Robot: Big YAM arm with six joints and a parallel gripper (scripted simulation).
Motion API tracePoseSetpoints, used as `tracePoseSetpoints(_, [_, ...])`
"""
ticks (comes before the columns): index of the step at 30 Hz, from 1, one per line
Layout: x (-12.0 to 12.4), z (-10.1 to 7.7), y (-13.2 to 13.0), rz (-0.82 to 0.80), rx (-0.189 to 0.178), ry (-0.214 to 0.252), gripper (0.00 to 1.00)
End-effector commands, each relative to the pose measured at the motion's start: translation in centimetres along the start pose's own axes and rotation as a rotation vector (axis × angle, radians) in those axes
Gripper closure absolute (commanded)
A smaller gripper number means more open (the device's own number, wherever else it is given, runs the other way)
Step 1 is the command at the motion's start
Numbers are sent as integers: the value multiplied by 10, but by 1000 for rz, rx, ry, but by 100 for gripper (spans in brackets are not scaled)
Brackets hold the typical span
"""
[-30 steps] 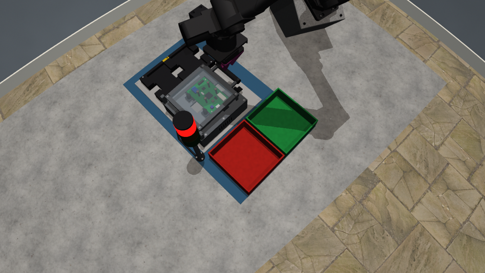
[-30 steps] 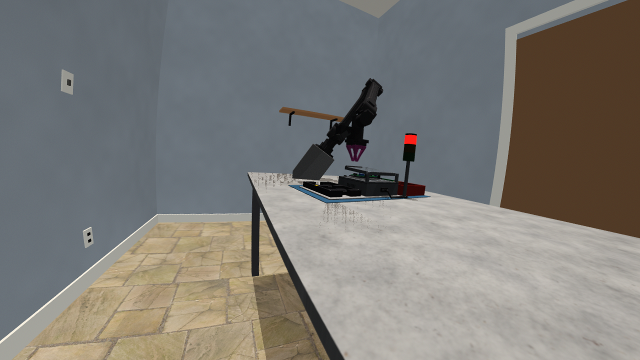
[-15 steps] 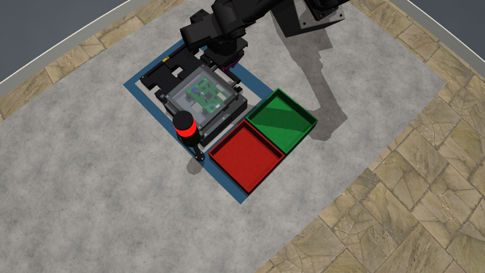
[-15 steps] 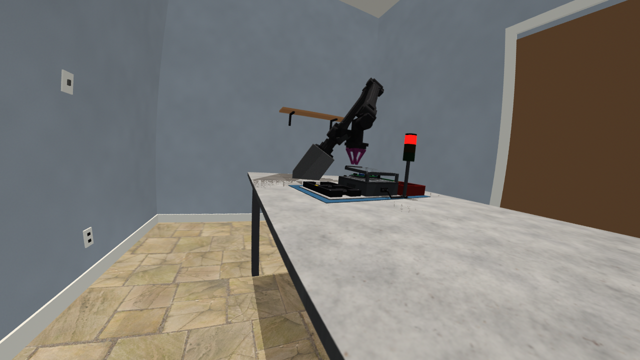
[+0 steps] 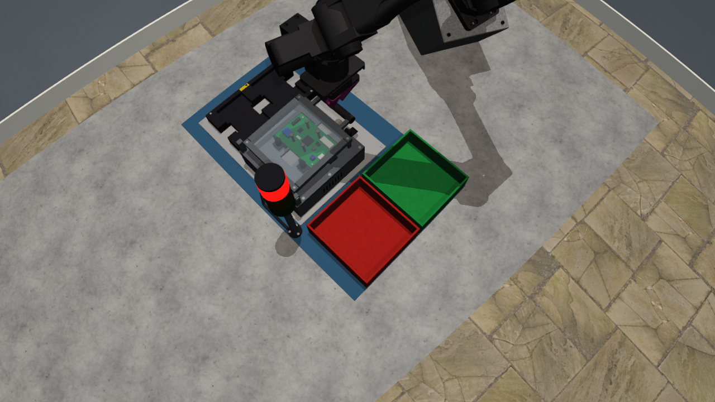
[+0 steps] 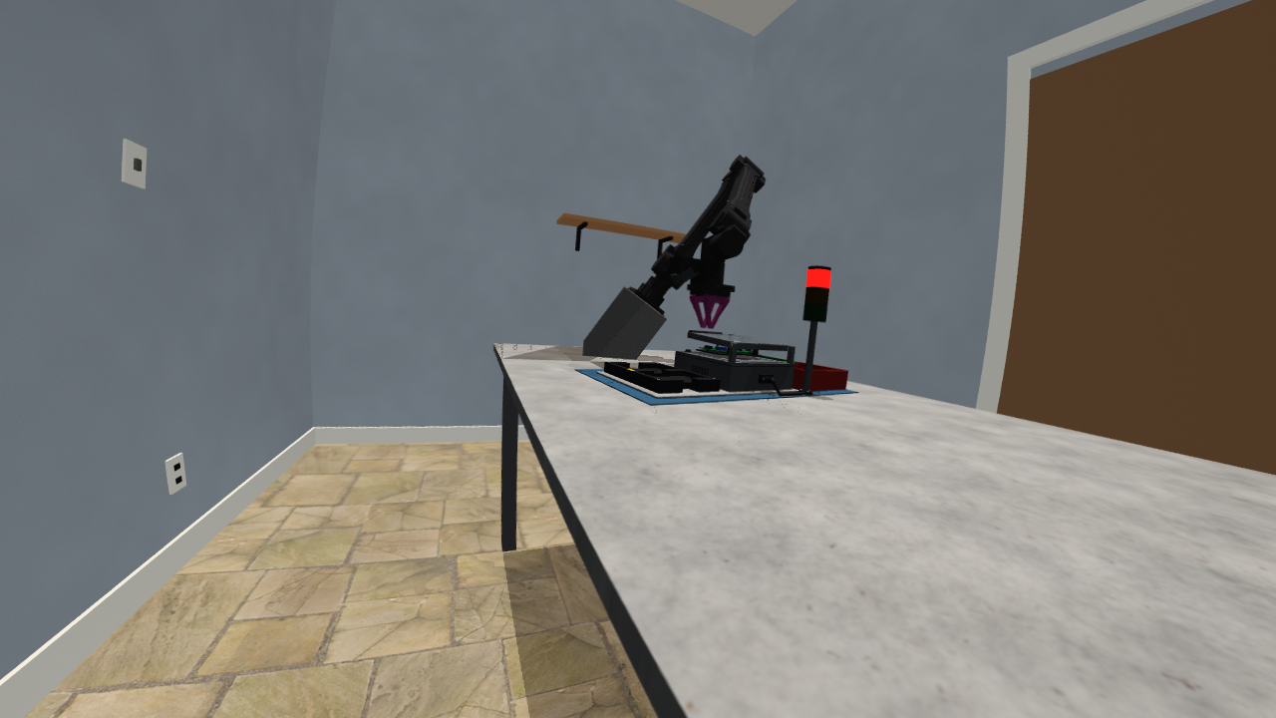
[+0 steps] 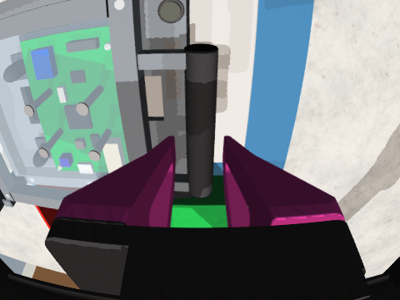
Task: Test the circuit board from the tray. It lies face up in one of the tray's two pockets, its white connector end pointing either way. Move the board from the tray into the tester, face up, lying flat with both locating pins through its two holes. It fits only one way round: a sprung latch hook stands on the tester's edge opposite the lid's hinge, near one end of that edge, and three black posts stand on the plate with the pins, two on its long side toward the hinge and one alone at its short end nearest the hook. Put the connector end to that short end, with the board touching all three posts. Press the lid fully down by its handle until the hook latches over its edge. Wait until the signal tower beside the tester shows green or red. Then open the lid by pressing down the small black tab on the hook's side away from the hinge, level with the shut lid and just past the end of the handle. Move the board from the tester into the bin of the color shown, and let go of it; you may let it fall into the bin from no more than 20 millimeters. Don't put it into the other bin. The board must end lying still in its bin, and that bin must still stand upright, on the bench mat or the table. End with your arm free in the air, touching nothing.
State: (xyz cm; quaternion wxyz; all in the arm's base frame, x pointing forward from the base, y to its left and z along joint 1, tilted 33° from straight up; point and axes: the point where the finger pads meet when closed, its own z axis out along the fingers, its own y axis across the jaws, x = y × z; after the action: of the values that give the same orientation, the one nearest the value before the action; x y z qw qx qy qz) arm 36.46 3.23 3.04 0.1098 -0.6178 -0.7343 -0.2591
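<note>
While glowing red, cylindrical signal tower (image 5: 272,190) flanks clear-lidded tester (image 5: 300,149).

Top cam is looking steeply down from high up, covering the whole bench mat (image 5: 349,290). Exterior cam is sitting low, far along the table (image 6: 892,536), facing the arm. Wrist cam is looking down, v. close. All three are sharing the tester (image 5: 329,175).

Green circuit board (image 5: 304,138); red-lit signal tower (image 5: 272,188) — red bin (image 5: 319,234), green bin (image 5: 452,192), blue mat (image 5: 356,291)
</note>
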Motion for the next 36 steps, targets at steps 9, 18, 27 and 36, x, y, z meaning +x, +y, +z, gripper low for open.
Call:
tracePoseSetpoints(9, [-2,-1,6,0,-11,-8,74])
tracePoseSetpoints(18, [-2,0,6,-2,-11,-8,74])
tracePoseSetpoints(27, [-1,0,8,-6,-14,-9,74])
tracePoseSetpoints(36, [-1,0,7,-3,-12,-8,74])
